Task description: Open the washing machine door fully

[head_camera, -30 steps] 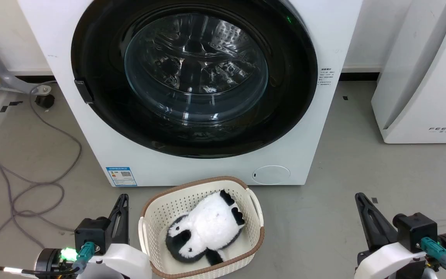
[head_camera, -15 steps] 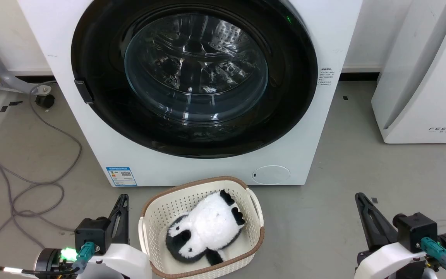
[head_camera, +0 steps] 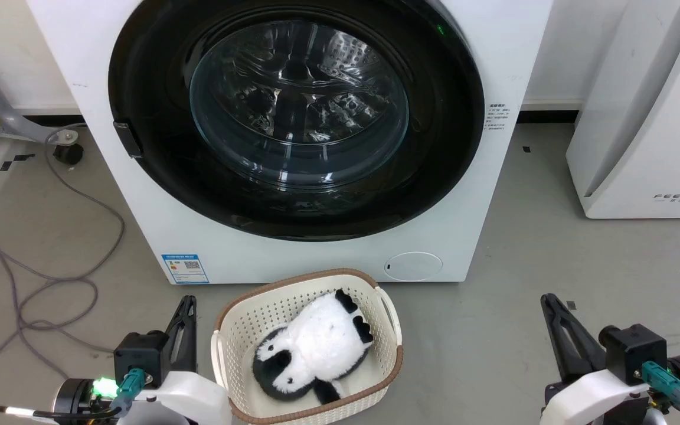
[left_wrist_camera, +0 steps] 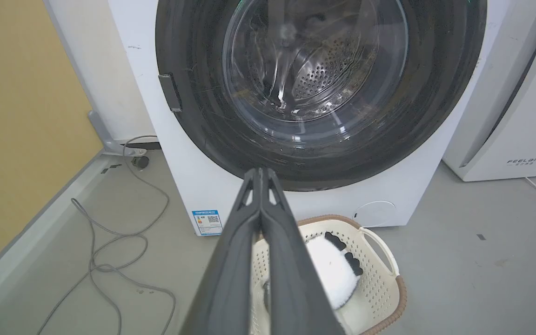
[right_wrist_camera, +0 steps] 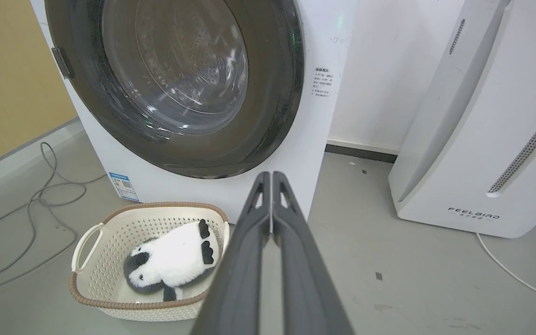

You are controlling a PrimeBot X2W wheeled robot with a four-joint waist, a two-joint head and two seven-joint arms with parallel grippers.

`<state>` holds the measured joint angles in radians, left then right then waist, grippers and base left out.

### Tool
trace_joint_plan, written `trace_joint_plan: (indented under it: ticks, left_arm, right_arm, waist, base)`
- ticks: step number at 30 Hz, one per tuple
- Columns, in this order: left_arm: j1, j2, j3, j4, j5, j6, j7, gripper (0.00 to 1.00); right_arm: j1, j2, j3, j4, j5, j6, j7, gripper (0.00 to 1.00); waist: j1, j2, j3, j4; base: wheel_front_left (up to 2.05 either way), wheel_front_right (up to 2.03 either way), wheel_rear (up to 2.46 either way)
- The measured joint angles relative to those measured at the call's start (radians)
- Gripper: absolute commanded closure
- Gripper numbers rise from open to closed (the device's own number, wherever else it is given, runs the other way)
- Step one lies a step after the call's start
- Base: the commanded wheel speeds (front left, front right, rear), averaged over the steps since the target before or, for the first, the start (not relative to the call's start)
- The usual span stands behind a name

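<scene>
Nothing visibly changes over the last second. The washing machine door (head_camera: 446,147) lies just as flush against the washing machine (head_camera: 316,260) as before. The left end effector (head_camera: 188,300) and right end effector (head_camera: 546,298), fingers pressed together, sit at the same low spots. The head view has not shifted either.

Can't see the top of the washing machine door (head_camera: 296,112), cropped at the head view's upper edge. Can't read the print on the blue label (head_camera: 185,268).
</scene>
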<state>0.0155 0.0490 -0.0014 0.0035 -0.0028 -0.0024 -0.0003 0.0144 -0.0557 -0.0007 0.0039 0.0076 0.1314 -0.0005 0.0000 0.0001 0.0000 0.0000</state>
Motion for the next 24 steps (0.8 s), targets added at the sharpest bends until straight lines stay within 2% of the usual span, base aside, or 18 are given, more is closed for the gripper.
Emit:
trace_joint_plan:
  ticks: [1,24]
  left_arm:
    - [0.0,0.0,0.0,0.0,0.0,0.0,0.0,0.0]
    - [0.001,0.0,-0.02,0.006,-0.008,0.003,-0.031,0.0]
  right_arm:
    - [0.0,0.0,0.0,0.0,0.001,0.0,0.0,0.0]
    - [0.002,0.0,0.0,0.001,0.014,0.0,-0.033,0.0]
  waist:
    - [0.0,0.0,0.0,0.0]
    - [0.0,0.0,0.001,0.001]
  base:
    - [0.0,0.0,0.0]
    - [0.0,0.0,0.0]
